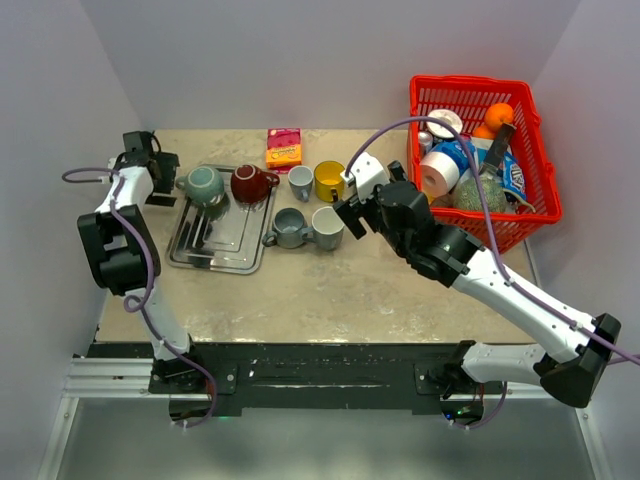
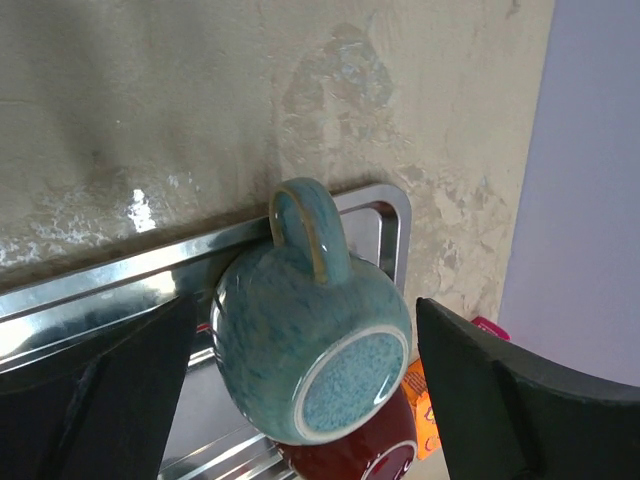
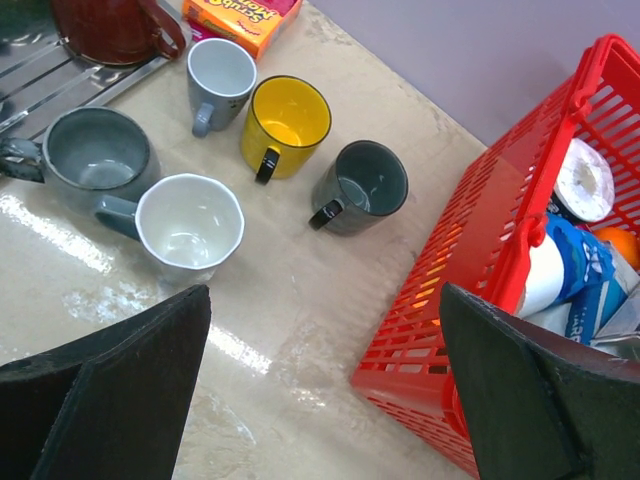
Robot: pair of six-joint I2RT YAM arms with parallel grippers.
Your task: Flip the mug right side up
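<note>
A teal mug (image 1: 205, 185) (image 2: 310, 340) lies upside down at the far end of the metal tray (image 1: 215, 250) (image 2: 100, 280). Its base faces the left wrist camera and its handle points up in that view. My left gripper (image 1: 168, 192) (image 2: 305, 390) is open, still short of the mug, with its fingers not yet around it. A dark red mug (image 1: 252, 184) (image 2: 350, 455) sits right beside the teal one. My right gripper (image 1: 350, 213) (image 3: 320, 380) hangs open over bare table between the mugs and the basket, holding nothing.
Upright mugs stand right of the tray: grey (image 1: 288, 228), white (image 1: 327, 226), yellow (image 1: 329, 180), small pale (image 1: 300, 181) and a dark one (image 3: 358, 185). An orange box (image 1: 284, 148) lies at the back. A red basket (image 1: 535, 200) of groceries fills the right side.
</note>
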